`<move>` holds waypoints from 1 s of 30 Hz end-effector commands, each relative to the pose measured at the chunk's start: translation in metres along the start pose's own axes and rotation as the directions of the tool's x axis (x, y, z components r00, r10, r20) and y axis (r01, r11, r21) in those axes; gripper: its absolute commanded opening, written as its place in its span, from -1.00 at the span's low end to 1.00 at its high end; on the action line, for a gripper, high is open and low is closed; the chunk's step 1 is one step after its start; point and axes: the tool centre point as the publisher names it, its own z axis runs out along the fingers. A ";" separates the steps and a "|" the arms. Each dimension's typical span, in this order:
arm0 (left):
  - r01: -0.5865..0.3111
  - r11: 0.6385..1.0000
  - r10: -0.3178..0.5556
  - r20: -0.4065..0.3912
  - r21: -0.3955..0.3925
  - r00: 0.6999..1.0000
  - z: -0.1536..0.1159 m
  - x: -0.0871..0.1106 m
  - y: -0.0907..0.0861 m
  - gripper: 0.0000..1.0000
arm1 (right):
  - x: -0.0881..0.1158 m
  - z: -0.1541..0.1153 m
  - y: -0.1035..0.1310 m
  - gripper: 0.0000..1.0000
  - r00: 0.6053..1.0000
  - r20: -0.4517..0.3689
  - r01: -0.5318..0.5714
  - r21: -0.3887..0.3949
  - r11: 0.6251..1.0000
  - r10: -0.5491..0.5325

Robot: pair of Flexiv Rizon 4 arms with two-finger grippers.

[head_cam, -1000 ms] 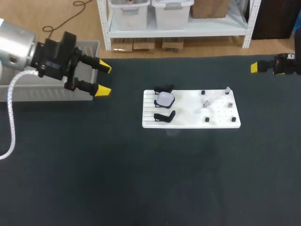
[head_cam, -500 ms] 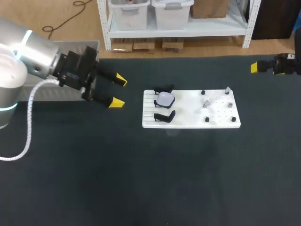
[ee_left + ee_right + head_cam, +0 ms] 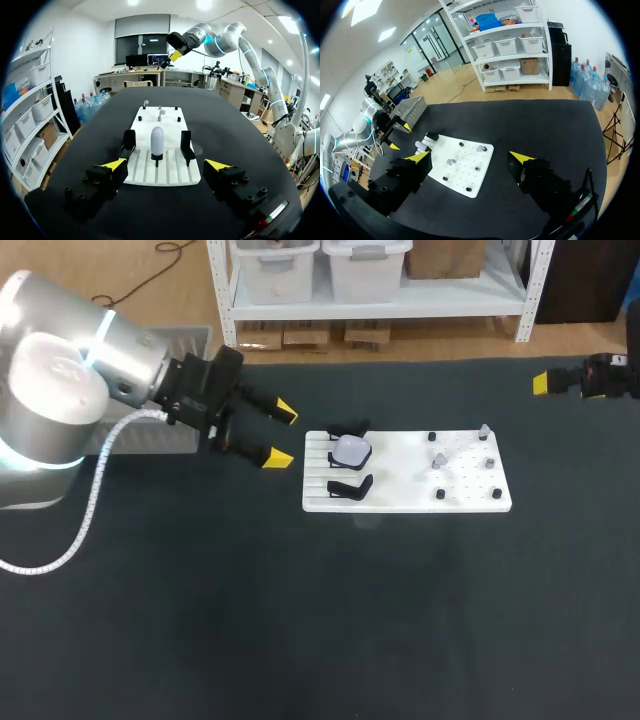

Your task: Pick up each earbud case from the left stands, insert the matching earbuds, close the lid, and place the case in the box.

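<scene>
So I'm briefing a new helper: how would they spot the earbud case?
Find the white board on the dark table. At its left end the earbud case sits between two black stands. It is the only pale, rounded thing among them.

Left end effector is extended inward, fingers spread; right end effector hangs far out, likewise spread.

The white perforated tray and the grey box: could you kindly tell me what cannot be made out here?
Grey plastic box: head view, largely hidden behind the left arm; its contents unseen.
White oval earbud case: every view, too small to show any lid seam.
Small grey pieces on the white perforated tray: every view, too small to tell earbuds from pegs.
</scene>
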 end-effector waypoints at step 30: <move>0.045 0.994 -0.052 0.064 0.100 0.997 0.065 -0.003 0.010 1.00 | 0.000 0.000 0.000 1.00 1.000 0.000 0.000 0.001 1.000 0.000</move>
